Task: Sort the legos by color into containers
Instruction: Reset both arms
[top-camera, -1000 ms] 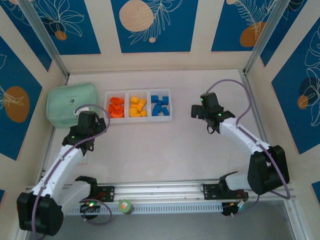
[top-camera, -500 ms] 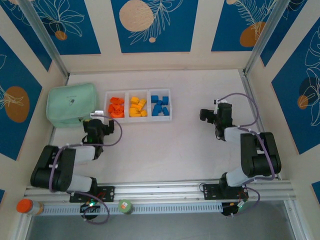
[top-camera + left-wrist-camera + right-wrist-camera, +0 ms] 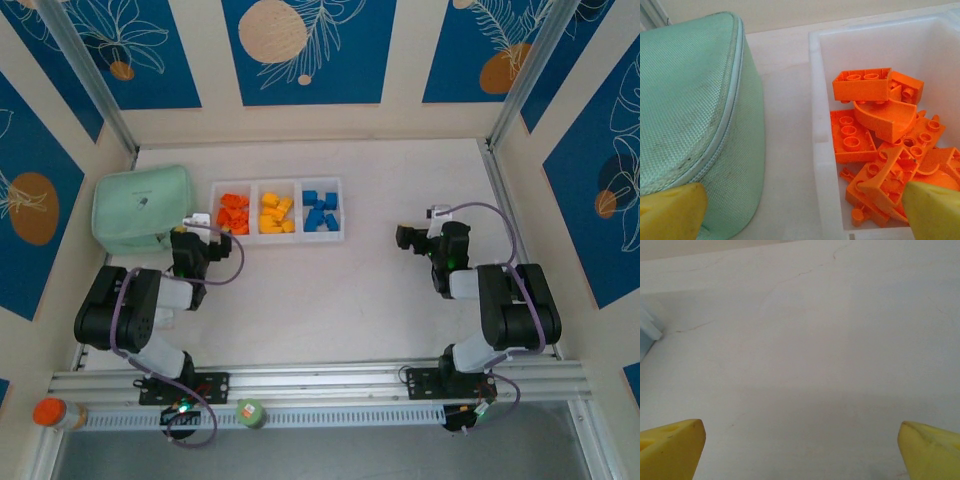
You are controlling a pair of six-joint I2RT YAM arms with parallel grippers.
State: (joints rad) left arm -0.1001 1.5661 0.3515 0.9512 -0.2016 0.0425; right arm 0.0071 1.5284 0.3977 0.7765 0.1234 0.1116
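Left wrist view: left gripper [image 3: 802, 215] has its jaws spread wide, nothing between them. Its yellow fingertips [image 3: 671, 211] show at the two bottom corners, one in front of the mint-green pouch [image 3: 690, 100], the other in front of the orange legos [image 3: 880, 145]. Contact with either cannot be told.

Orange legos lie heaped in the left compartment of the white tray [image 3: 820, 125]. Chunky bricks, round studs on top, hollow tubes underneath. Several are tipped on their sides or upside down, touching and overlapping. One curved piece [image 3: 885, 117] rests near the middle of the heap, partly on a flat studded brick. The tray wall is white and translucent, just beside the pouch with a strip of bare table between them. The pouch is woven fabric with a pale zip seam along its edge.

Right wrist view: right gripper [image 3: 800, 450] has its jaws equally wide apart and empty, over the bare white table [image 3: 800, 340] marked with faint hairline cracks.

Top external view: left gripper [image 3: 190, 250] sits near the tray's [image 3: 299, 238] left end, right gripper [image 3: 430, 240] well apart to the right of the tray. Three compartments side by side: orange legos [image 3: 232, 214] left, yellow-orange legos [image 3: 275, 214] middle, blue legos [image 3: 320, 211] right. Each colour keeps to its own compartment. Pouch [image 3: 140, 208] lies left of the tray.
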